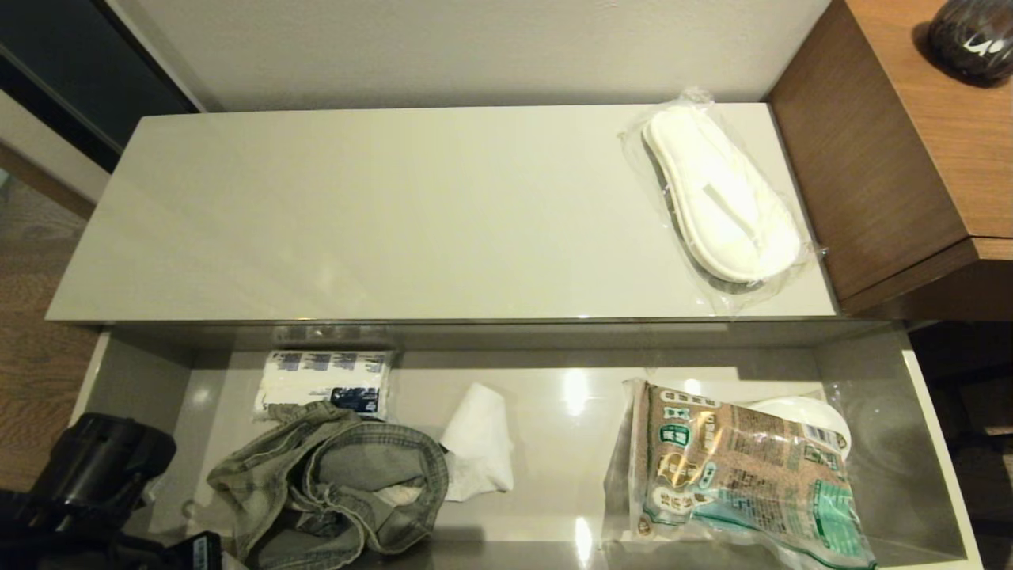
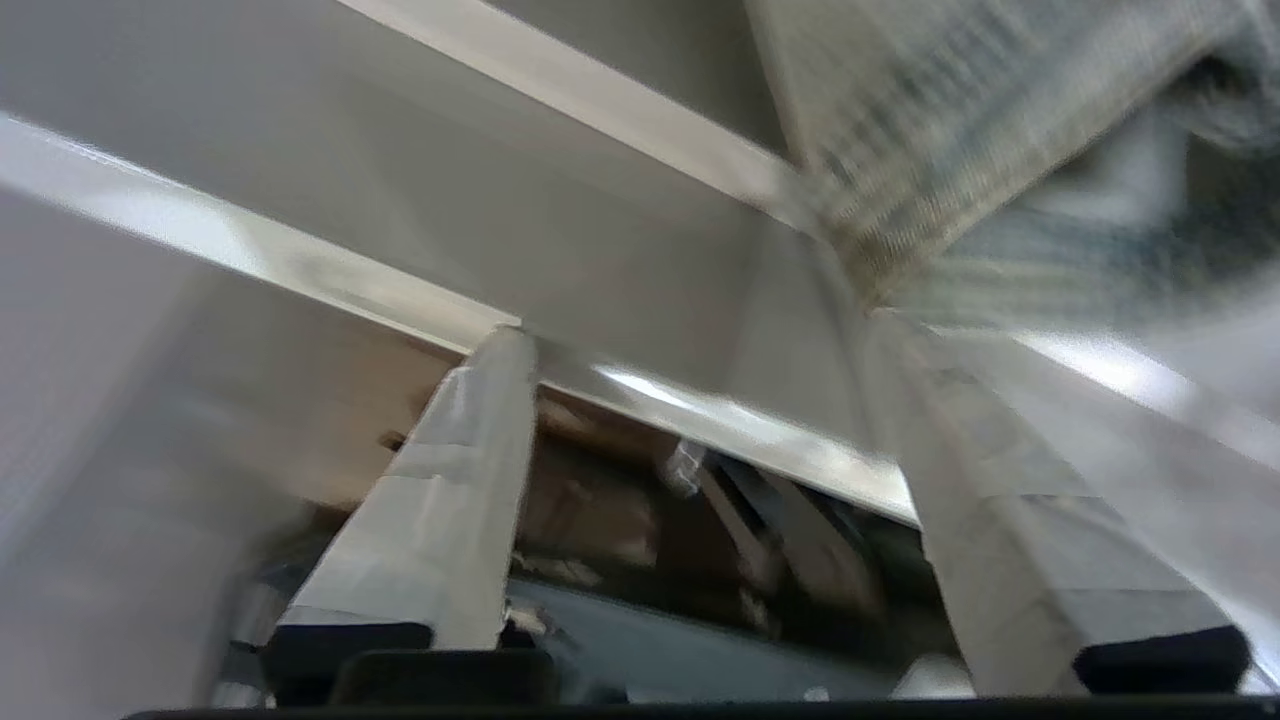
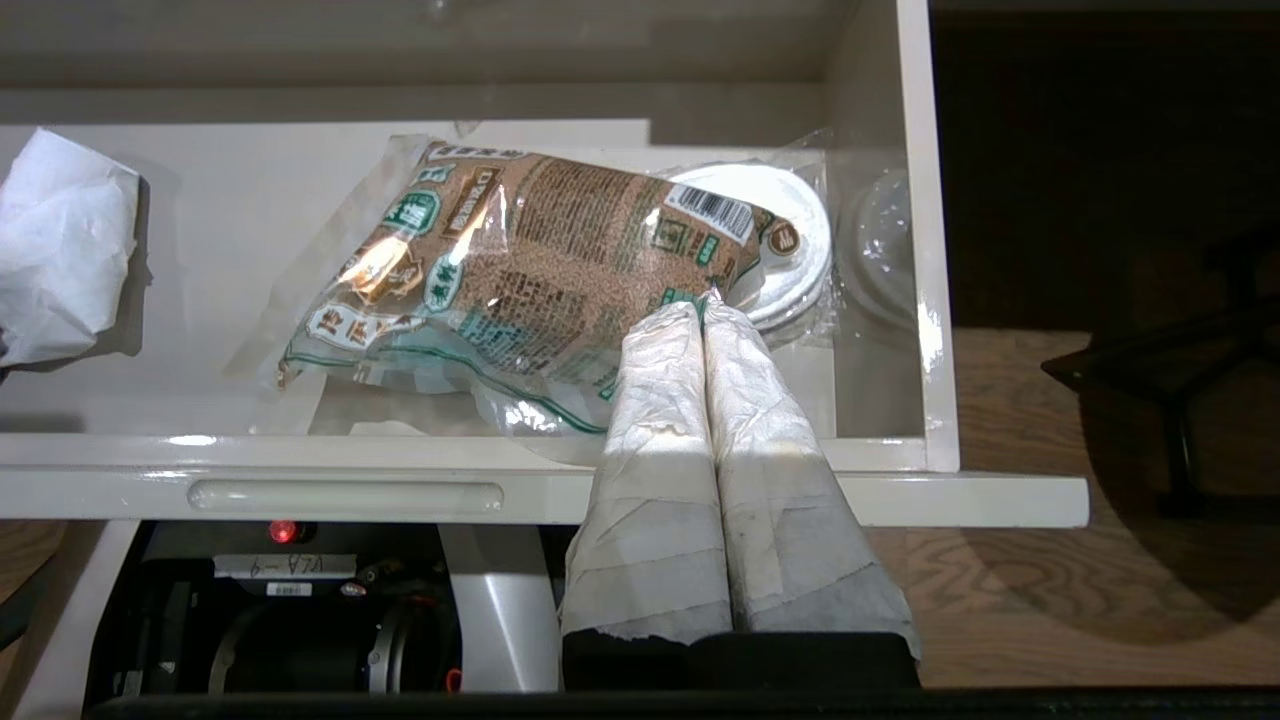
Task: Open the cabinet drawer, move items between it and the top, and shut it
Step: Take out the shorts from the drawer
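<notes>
The wide, shallow cabinet drawer with grey walls and a glossy pale floor point(image 1: 554, 443) stands pulled out below the long glossy cream-white top point(image 1: 396, 214). The crumpled grey-green denim garment with stitched seams point(image 1: 340, 475) lies in the drawer near its left end, just in front of a blue-and-white paper pack point(image 1: 324, 380) and touching a crumpled white tissue point(image 1: 479, 439). The clear-wrapped pair of flat white slippers point(image 1: 720, 198) rests on the top, at its right end.

The left arm's black wrist point(image 1: 95, 471) sits at the drawer's left wall. The left gripper point(image 2: 700, 330) has its taped fingers point(image 2: 450, 480) spread apart, holding nothing, one fingertip close to the blurred denim.

The right gripper point(image 3: 708, 305) hovers by the drawer's right front, fingers pressed together and empty, pointing at the brown-and-green printed food packet point(image 3: 530, 260).
</notes>
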Controlling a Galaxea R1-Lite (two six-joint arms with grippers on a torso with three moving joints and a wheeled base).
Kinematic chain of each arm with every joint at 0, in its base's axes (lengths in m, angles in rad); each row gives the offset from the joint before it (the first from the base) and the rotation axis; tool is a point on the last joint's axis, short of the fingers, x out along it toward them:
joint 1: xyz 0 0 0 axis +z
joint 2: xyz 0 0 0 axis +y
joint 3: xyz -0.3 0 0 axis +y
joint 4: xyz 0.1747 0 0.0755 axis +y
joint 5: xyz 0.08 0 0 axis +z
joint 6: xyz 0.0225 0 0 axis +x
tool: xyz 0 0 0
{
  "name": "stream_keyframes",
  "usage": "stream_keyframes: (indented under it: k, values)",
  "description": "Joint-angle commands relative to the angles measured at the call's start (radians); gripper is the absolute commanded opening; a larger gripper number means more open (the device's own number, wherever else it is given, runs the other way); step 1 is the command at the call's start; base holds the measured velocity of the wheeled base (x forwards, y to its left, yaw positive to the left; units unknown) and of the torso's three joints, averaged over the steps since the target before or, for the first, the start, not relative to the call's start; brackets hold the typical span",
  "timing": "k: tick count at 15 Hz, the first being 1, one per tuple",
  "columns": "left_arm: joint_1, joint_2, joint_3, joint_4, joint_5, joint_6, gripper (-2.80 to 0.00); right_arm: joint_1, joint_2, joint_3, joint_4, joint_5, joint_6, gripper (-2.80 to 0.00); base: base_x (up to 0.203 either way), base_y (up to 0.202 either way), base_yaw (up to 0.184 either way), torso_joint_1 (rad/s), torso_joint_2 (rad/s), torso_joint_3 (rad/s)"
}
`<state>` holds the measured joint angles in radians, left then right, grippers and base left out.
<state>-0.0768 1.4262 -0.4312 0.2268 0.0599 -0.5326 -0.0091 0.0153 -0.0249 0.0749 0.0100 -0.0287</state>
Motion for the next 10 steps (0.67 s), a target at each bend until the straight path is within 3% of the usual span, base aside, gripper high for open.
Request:
stream_keyframes:
  k: [1,3,4,6,10]
  values:
    - [0.000,0.032,0.051,-0.124,0.018,-0.005,0.00,0.000,0.002,0.000,0.000,0.001,-0.002,-2.80,0.000,0.000,0.000,0.000,0.00,0.000]
    - [-0.002,0.027,0.090,-0.340,0.007,-0.033,0.00,0.000,0.002,0.000,0.000,0.001,-0.003,-2.80,0.000,0.000,0.000,0.000,0.00,0.000]
    - [-0.009,0.005,0.094,-0.372,-0.007,-0.050,0.00,0.001,0.002,0.000,0.000,0.001,-0.003,-2.80,0.000,0.000,0.000,0.000,0.00,0.000]
    - [-0.032,-0.038,0.087,-0.367,-0.078,-0.076,0.00,0.000,0.002,0.000,0.000,0.001,-0.003,-2.80,0.000,0.000,0.000,0.000,0.00,0.000]
    - [-0.051,-0.056,0.035,-0.371,-0.134,-0.165,0.00,0.000,0.002,0.000,-0.001,0.004,-0.011,-2.80,0.000,0.000,0.000,0.000,0.00,0.000]
